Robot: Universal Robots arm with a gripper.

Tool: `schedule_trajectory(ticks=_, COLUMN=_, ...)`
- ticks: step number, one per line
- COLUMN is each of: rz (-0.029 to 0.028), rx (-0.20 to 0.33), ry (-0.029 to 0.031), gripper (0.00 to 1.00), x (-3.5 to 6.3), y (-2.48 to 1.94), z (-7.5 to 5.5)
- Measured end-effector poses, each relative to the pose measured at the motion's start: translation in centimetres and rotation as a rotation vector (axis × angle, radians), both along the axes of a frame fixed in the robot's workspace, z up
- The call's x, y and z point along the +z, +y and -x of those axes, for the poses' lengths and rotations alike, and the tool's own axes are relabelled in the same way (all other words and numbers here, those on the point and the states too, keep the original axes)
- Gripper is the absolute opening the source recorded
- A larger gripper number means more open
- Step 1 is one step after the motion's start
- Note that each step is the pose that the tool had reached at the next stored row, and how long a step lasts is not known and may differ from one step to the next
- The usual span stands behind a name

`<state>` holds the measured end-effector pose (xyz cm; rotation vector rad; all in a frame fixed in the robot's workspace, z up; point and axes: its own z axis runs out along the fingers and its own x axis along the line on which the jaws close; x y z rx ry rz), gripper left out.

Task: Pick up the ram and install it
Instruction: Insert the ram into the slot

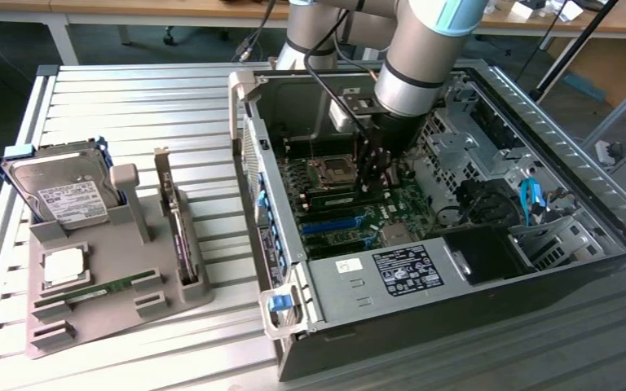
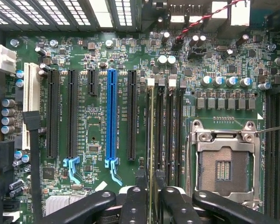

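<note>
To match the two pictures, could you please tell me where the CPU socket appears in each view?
Exterior view: the CPU socket sits on the motherboard inside the open case, above the blue expansion slot in the picture.
Wrist view: the metal-framed CPU socket lies across the memory slots from the blue expansion slot.
Shared landmark: the blue expansion slot.

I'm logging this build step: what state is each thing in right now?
ram: upright in a memory slot, latching unclear
gripper: open, astride the ram
computer case: on its side, open
CPU socket: empty
blue slot: empty
hard drive: upright in the holder
expansion card: upright in the holder
</note>
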<state>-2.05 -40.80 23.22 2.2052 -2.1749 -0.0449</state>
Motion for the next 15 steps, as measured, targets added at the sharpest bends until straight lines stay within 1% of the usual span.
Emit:
schedule_trajectory(ticks=2, rz=0.0018, rx=0.000, ry=0.0000, gripper=0.20, x=0.45, y=0.00, z=0.0)
schedule_trajectory(ticks=4, rz=0.0036, rx=0.000, ry=-0.0001, gripper=0.20, x=0.60, y=0.08, z=0.0)
schedule_trajectory(ticks=6, rz=0.0072, rx=0.000, ry=-0.0001, gripper=0.20, x=0.67, y=0.49, z=0.0)
schedule_trajectory(ticks=7, rz=0.0100, rx=0.000, ry=-0.0001, gripper=0.19, x=0.70, y=0.78, z=0.0)
schedule_trajectory(ticks=8, rz=0.0115, rx=0.000, ry=0.0000, gripper=0.19, x=0.72, y=0.87, z=0.0)
schedule_trajectory(ticks=9, rz=0.0123, rx=0.000, ry=0.0000, gripper=0.12, x=0.75, y=0.87, z=0.0)
schedule_trajectory(ticks=10, rz=0.0131, rx=0.000, ry=-0.0001, gripper=0.11, x=0.79, y=0.87, z=0.0)
schedule_trajectory(ticks=11, rz=0.0156, rx=0.000, ry=0.0000, gripper=0.11, x=0.95, y=0.87, z=0.0)
schedule_trajectory(ticks=15, rz=0.0205, rx=0.000, ry=-0.0001, gripper=0.11, x=1.87, y=0.87, z=0.0)
